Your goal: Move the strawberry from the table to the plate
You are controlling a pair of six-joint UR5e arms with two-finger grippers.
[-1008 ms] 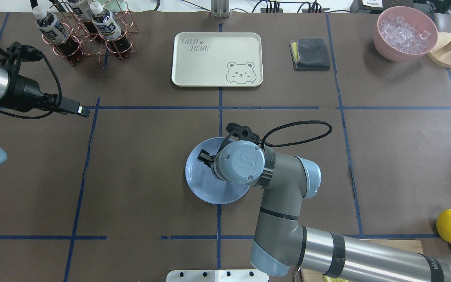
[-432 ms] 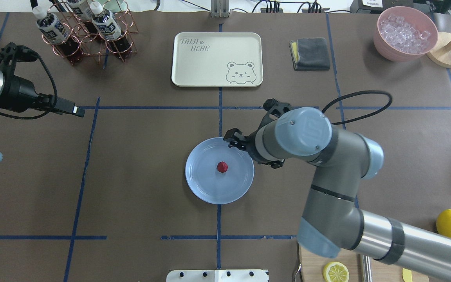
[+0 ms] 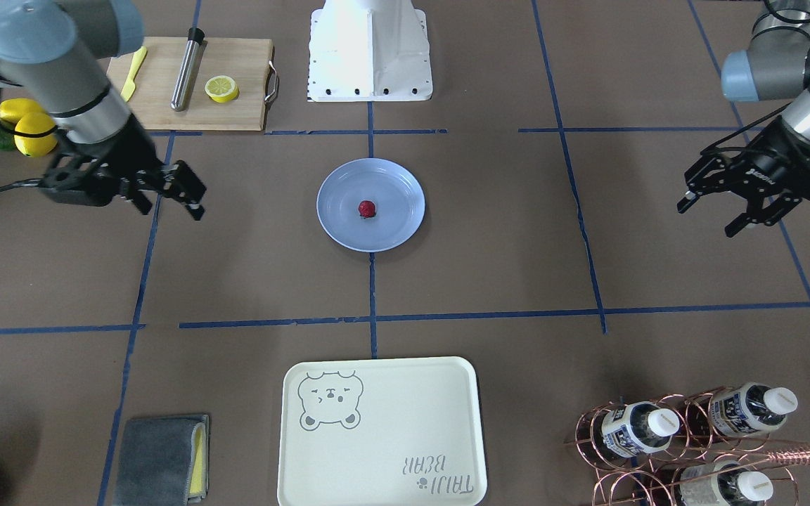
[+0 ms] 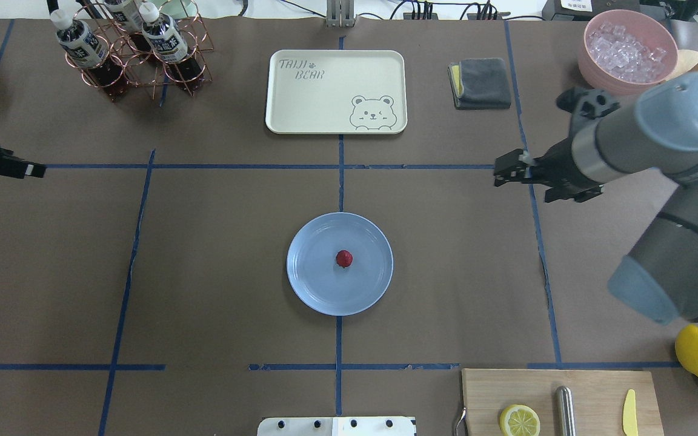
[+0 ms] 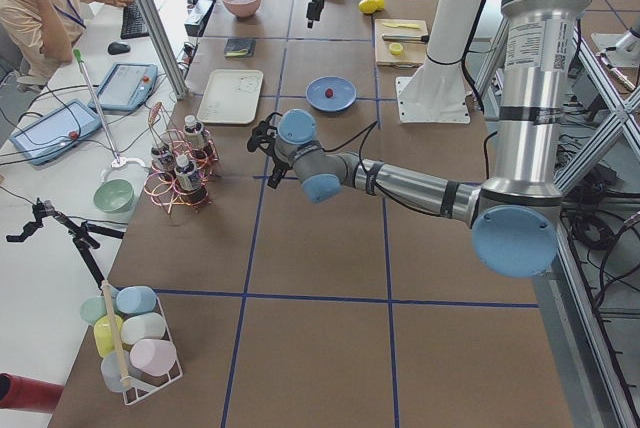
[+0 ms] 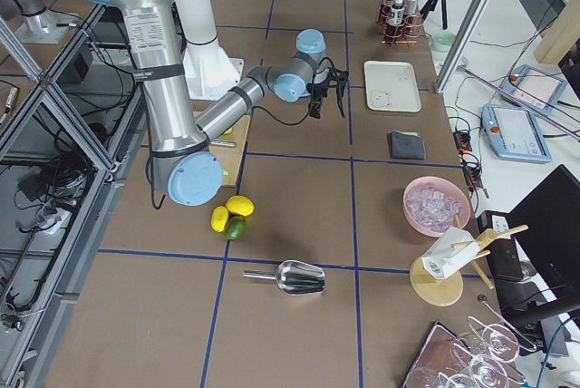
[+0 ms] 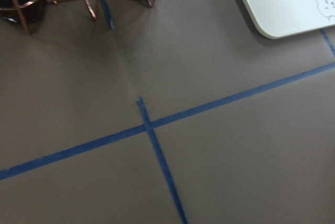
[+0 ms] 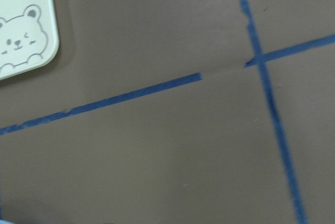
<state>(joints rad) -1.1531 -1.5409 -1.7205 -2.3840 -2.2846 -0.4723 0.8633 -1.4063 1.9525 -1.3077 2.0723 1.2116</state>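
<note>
The table shows matt brown and paper-like, crossed by smooth blue tape lines, and the plate gleams glossy and smooth while the strawberry looks dull and faintly rough. The tray reads as matt cream plastic, the folded cloth as soft grey fabric, the bottle rack as shiny copper-coloured wire. The cutting board is pale bare wood, and the rod on it is brushed metal.

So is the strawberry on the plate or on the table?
On the plate. The strawberry lies near the middle of the blue plate, well inside its rim, with nothing holding it.
</note>
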